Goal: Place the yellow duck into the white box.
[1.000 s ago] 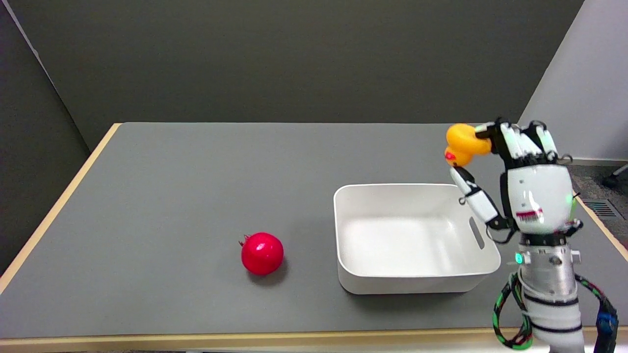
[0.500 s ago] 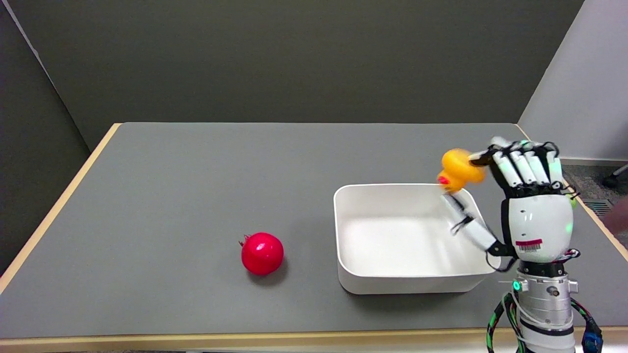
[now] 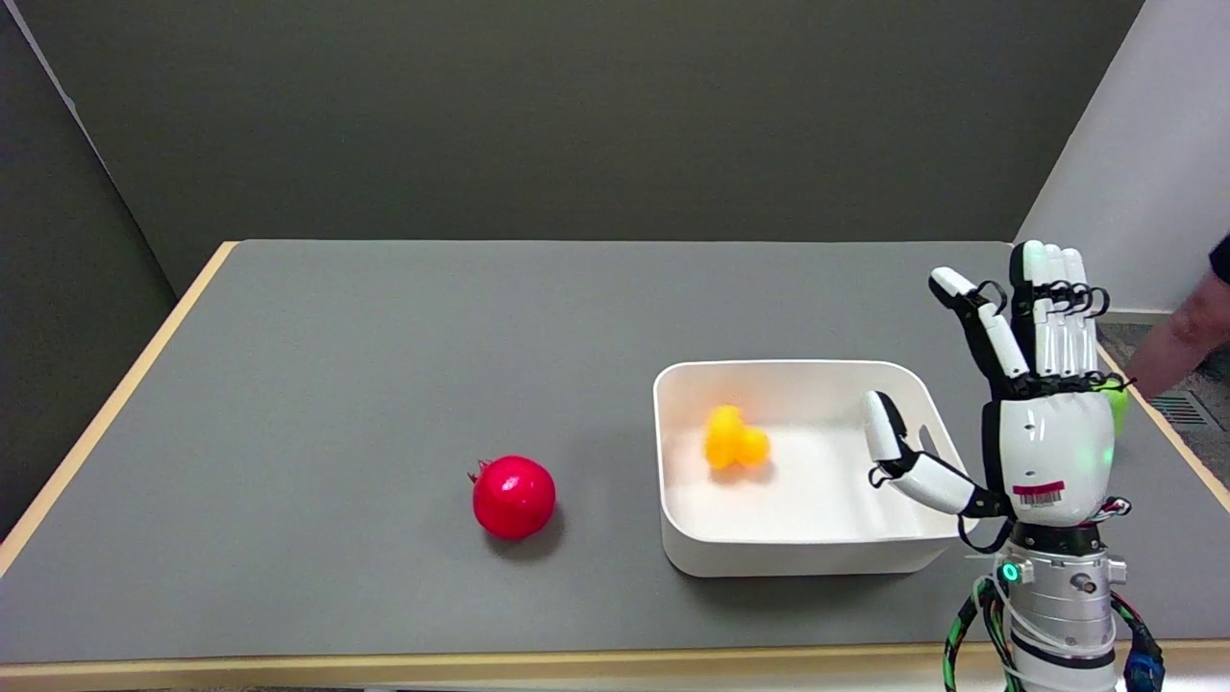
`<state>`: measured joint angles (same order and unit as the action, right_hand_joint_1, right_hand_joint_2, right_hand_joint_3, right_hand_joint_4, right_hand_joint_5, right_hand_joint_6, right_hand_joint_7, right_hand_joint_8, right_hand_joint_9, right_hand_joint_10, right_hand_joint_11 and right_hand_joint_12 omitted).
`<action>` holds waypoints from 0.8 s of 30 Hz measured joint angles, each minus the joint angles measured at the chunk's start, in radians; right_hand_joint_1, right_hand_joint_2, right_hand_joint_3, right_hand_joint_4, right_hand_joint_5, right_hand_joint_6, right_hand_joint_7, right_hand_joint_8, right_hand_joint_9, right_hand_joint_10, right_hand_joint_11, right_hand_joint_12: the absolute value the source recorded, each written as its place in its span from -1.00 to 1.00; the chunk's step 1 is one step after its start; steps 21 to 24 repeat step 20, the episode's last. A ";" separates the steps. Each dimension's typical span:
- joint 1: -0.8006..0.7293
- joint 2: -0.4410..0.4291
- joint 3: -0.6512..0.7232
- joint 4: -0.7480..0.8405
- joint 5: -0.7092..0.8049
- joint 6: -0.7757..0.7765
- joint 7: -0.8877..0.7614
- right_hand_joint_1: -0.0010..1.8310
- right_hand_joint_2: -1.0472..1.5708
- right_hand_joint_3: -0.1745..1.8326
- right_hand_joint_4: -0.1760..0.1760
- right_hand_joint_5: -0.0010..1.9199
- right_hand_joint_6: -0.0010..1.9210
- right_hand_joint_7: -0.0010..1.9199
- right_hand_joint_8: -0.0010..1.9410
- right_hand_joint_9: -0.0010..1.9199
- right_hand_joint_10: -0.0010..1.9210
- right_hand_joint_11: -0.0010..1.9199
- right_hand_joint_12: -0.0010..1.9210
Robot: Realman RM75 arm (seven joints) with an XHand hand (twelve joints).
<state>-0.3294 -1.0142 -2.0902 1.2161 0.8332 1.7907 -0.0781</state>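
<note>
The yellow duck [image 3: 733, 439] lies inside the white box [image 3: 807, 557], on its floor toward the left wall, slightly blurred. My right hand [image 3: 1033, 404] stands upright at the box's right side, fingers stretched straight up and apart, thumb reaching over the box's right rim. It holds nothing. The duck is well to the left of the hand, not touching it.
A red pomegranate [image 3: 513, 496] rests on the grey table [image 3: 384, 384] left of the box. A small green object [image 3: 1115, 402] peeks out behind my hand near the table's right edge. A person's arm [image 3: 1177, 336] shows at the far right, beyond the table.
The hand let go of the duck, which dropped from above the box's right rim onto the box floor at the left. The fingers opened out straight. A person's arm came into view at the right.
</note>
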 measured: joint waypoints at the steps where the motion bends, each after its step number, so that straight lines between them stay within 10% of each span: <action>1: 0.002 0.000 -0.002 0.000 0.000 0.002 0.007 -0.57 0.30 -0.06 0.46 -0.83 -0.67 -1.00 -1.00 -1.00 -1.00 -1.00 -1.00; 24: 0.072 0.076 -0.023 0.109 -0.020 0.007 0.080 -0.72 0.36 -0.04 0.21 -0.93 -0.71 -1.00 -1.00 -1.00 -1.00 -1.00 -1.00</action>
